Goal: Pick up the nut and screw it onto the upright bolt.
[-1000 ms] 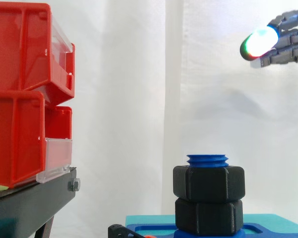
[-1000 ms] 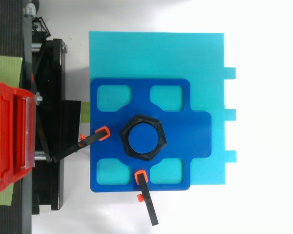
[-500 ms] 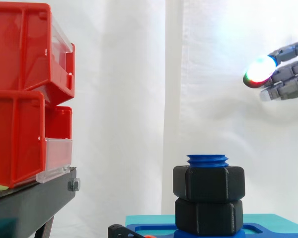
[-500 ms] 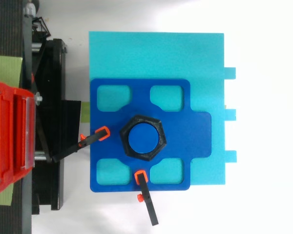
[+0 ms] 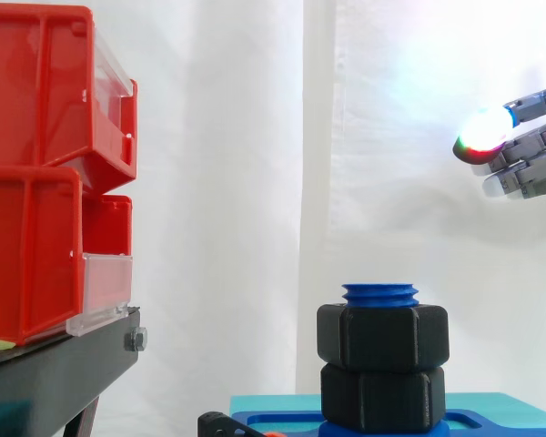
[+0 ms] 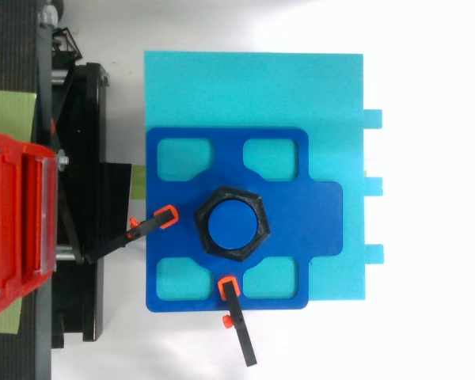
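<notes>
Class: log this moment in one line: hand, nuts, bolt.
hand: open, empty, high, clear of bolt | upper nut: on bolt, thread tip showing | lower nut: directly beneath

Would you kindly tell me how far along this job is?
Looks done: the upper nut sits threaded on the upright blue bolt, above a lower nut, threads showing on top. Nothing in hand: the robot hand hovers open, high to the right. Nothing visibly left.
</notes>
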### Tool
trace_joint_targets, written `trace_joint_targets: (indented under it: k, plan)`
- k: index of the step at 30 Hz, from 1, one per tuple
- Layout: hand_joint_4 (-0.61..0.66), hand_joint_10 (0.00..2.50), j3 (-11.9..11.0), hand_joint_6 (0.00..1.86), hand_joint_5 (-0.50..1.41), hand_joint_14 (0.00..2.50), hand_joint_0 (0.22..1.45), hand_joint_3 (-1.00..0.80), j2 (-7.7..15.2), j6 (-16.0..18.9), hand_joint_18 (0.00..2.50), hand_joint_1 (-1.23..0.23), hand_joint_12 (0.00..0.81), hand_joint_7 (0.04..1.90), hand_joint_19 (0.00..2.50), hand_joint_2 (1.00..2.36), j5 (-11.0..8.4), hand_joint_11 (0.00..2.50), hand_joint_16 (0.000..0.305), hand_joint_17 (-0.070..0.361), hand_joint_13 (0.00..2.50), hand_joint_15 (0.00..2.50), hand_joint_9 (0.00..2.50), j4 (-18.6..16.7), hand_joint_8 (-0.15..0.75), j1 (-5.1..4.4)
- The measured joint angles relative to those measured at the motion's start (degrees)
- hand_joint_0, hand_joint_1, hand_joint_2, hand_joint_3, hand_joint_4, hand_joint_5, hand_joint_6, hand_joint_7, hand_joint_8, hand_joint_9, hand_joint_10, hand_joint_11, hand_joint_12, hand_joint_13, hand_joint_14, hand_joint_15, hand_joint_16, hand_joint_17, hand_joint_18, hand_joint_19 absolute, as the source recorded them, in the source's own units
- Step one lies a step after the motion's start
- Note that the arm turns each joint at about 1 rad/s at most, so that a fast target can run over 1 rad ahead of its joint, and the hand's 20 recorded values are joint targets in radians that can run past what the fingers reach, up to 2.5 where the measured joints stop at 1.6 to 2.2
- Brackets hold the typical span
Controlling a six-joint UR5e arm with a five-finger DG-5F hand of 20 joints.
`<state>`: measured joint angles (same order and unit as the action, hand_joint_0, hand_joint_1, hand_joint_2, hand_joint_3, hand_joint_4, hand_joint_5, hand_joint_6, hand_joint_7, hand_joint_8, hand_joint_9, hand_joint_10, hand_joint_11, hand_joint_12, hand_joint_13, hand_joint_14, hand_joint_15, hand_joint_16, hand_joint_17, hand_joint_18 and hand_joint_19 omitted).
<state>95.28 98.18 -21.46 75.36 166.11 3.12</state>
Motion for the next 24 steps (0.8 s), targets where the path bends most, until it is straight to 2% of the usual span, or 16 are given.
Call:
trace_joint_targets:
  k: [2, 5, 8, 10, 14, 16, 18, 24]
  plan:
    - [0.22, 0.00, 0.0, 0.50, -0.23, 0.00, 0.42, -0.50, 0.0, 0.0, 0.00, -0.40, 0.426, 0.63, 0.00, 1.00, -0.02, 0.00, 0.066, 0.148, 0.00, 0.00, 0.09, 0.0, 0.285, 0.01]
    - [0.22, 0.00, 0.0, 0.50, -0.22, 0.00, 0.42, -0.50, 0.0, 0.0, 0.00, -0.40, 0.425, 0.69, 0.00, 1.00, -0.03, 0.00, 0.065, 0.146, 0.00, 0.00, 0.11, 0.0, 0.286, 0.01]
    - [0.21, 0.00, 0.0, 0.50, -0.23, 0.00, 0.42, -0.50, 0.0, 0.0, 0.00, -0.40, 0.423, 0.65, 0.00, 1.00, -0.03, 0.00, 0.064, 0.145, 0.00, 0.00, 0.12, 0.0, 0.285, -0.01]
    - [0.23, 0.00, 0.0, 0.50, -0.22, 0.00, 0.42, -0.50, 0.0, 0.0, 0.00, -0.40, 0.422, 0.70, 0.00, 1.00, -0.02, 0.00, 0.064, 0.144, 0.00, 0.00, 0.11, 0.0, 0.287, 0.00]
    - [0.25, 0.00, 0.0, 0.50, -0.23, 0.00, 0.42, -0.50, 0.0, 0.0, 0.00, -0.41, 0.422, 0.66, 0.00, 1.00, -0.02, 0.00, 0.064, 0.144, 0.00, 0.00, 0.10, 0.0, 0.288, 0.00]
    - [0.26, 0.00, 0.0, 0.50, -0.23, 0.00, 0.42, -0.50, 0.0, 0.0, 0.00, -0.36, 0.420, 0.72, 0.00, 1.00, -0.02, 0.00, 0.064, 0.143, 0.00, 0.00, 0.03, 0.0, 0.286, -0.01]
    - [0.24, 0.00, 0.0, 0.50, -0.24, 0.00, 0.42, -0.50, 0.0, 0.0, 0.00, -0.35, 0.422, 0.67, 0.00, 1.00, 0.02, 0.00, 0.064, 0.144, 0.00, 0.00, 0.03, 0.0, 0.286, -0.01]
    - [0.26, 0.00, 0.0, 0.50, -0.24, 0.00, 0.42, -0.50, 0.0, 0.0, 0.00, -0.34, 0.420, 0.68, 0.00, 1.00, 0.04, 0.00, 0.063, 0.143, 0.00, 0.00, 0.03, 0.0, 0.285, -0.01]
